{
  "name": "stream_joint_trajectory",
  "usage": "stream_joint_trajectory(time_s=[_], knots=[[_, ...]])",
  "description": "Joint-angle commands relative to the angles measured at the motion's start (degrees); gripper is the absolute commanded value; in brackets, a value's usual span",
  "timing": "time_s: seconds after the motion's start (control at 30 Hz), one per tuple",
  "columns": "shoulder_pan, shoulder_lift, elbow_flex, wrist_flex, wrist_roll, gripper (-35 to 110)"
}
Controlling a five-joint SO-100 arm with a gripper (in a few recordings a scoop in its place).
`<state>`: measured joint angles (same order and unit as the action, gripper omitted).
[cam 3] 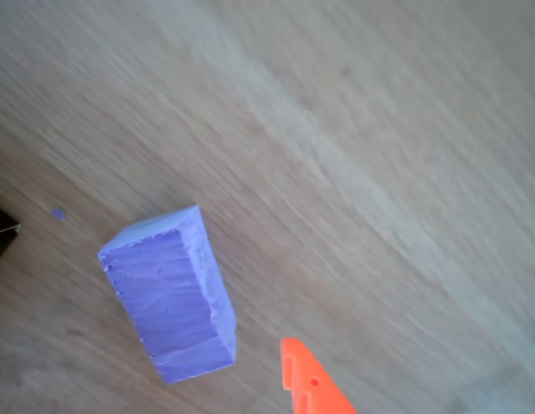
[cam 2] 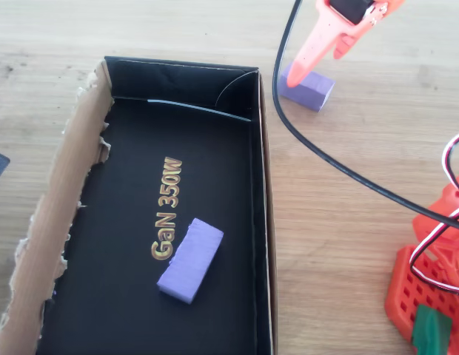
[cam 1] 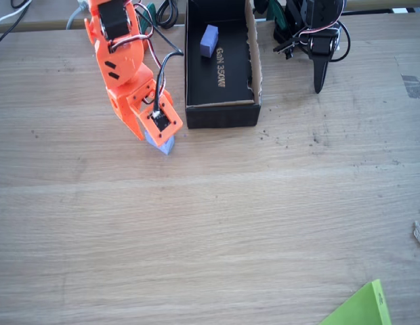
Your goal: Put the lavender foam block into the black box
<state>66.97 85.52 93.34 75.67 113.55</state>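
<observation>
Two foam blocks are counted, with one black box [cam 1: 221, 68] and one orange arm. The lavender foam block [cam 2: 307, 87] lies on the wooden desk [cam 1: 210, 223] just outside the box's corner, not inside it. The second block [cam 2: 190, 259], slimmer, rests on the box's inner bottom beside the gold "GaN 350W" lettering [cam 2: 166, 208].

In the fixed view the lavender foam block [cam 1: 162, 143] is mostly hidden under the jaws [cam 1: 152, 132], with only a corner seen below them. In the overhead view more of its top is shown, with an orange finger [cam 2: 315, 48] over its near end. In the wrist view the whole block [cam 3: 171, 293] is seen lying flat on the desk, and one orange fingertip [cam 3: 311, 384] stands beside it, apart from it. The jaws are spread around the block without gripping it.

The box's long wall is torn and raw brown [cam 2: 55, 214]. Open desk is left in front of the arm; a green sheet [cam 1: 362, 308] sits at the lower corner.
</observation>
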Motion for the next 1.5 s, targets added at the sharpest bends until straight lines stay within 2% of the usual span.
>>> stream_joint_trajectory(time_s=[0.0,1.27,1.47], knots=[[0.88,0.70,-0.35,0.26,0.62,42],[1.32,-9.76,-0.62,-10.20,-3.25,42],[1.58,-9.76,-0.62,-9.49,-2.46,27]])
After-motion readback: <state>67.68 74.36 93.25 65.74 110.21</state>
